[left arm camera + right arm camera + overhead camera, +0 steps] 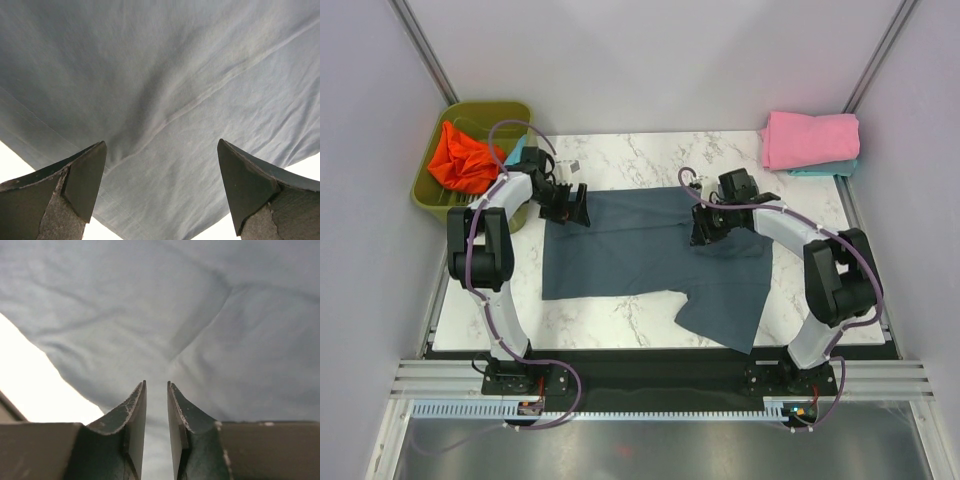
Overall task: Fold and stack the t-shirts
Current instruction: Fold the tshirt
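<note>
the slate t-shirt (630, 255) lies spread on the bench (610, 150); the left pincer (570, 208) gapes empty over its far-left corner, the right pincer (708, 230), barely parted, holds nothing over its far-right part. pinch both far corners deep and level before folding.

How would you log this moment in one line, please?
left gripper: open, over large dark slate blue-grey cloth t-shirt; right gripper: narrowly open, over same shirt

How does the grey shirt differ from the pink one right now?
The grey t-shirt lies spread open mid-table; the pink t-shirt is folded at the far right corner. Grey covers far more table. Pink sits atop a teal t-shirt; grey lies straight on the table. Both are plain-coloured.
</note>
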{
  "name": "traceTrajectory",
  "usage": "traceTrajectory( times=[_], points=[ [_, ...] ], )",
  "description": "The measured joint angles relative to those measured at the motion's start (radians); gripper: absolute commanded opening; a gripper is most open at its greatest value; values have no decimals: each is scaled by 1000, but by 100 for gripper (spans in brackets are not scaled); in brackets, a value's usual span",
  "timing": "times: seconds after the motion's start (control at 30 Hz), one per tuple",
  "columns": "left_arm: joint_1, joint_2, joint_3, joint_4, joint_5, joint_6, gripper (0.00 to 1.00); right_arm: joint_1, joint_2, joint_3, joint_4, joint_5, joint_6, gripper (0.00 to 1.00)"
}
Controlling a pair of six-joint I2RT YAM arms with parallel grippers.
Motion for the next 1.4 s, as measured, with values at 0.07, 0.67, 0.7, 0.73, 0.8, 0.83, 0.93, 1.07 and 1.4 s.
traceTrajectory(
  times=[0.07,0.67,0.7,0.73,0.8,0.83,0.93,1.07,1.4],
  points=[
    [1,0,14,-1,-1,0,99,8,-31,-16,-24,-9,6,30],
    [1,180,212,-50,-53,3,99,-280,325,323,5,51,16,27],
    [2,186,226,-55,-57,6,99,-291,341,328,4,58,16,27],
    [4,192,239,-55,-58,8,99,-300,354,333,3,66,16,27],
    [6,209,260,-57,-60,9,99,-317,367,348,0,74,16,28],
    [7,217,269,-59,-61,9,99,-328,372,359,1,77,16,28],
    [8,229,288,-66,-66,9,99,-349,388,395,12,93,15,28],
    [7,253,327,-84,-81,9,99,-365,436,438,31,110,15,29],
    [7,327,454,-97,-107,9,99,-362,528,570,44,114,16,28]
  ],
)
